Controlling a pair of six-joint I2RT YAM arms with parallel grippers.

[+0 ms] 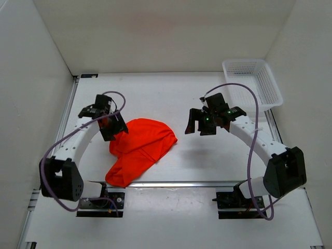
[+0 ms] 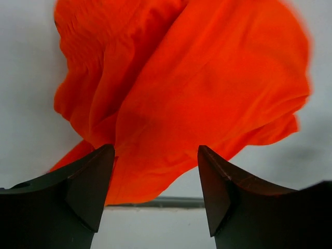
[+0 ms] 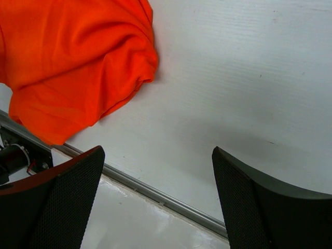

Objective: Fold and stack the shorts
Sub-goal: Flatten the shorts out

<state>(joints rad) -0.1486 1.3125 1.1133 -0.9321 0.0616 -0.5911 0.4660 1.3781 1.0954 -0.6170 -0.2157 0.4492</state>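
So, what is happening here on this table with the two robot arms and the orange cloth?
Two robot arms are working on a pair of orange-red shorts, to fold and stack them. The shorts lie in a loose, rumpled heap on the table, near its front rail. The left gripper is open at the heap's left edge; the right gripper is open over bare table, apart from the cloth. Neither holds anything. A white mesh basket stands at the far right.

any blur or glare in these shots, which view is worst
Left wrist view: the shorts look soft-edged and oversaturated, folds hard to read. Right wrist view: sharper, with glare on the glossy strip along the bottom. Top view: even light, only soft shadows on the table.
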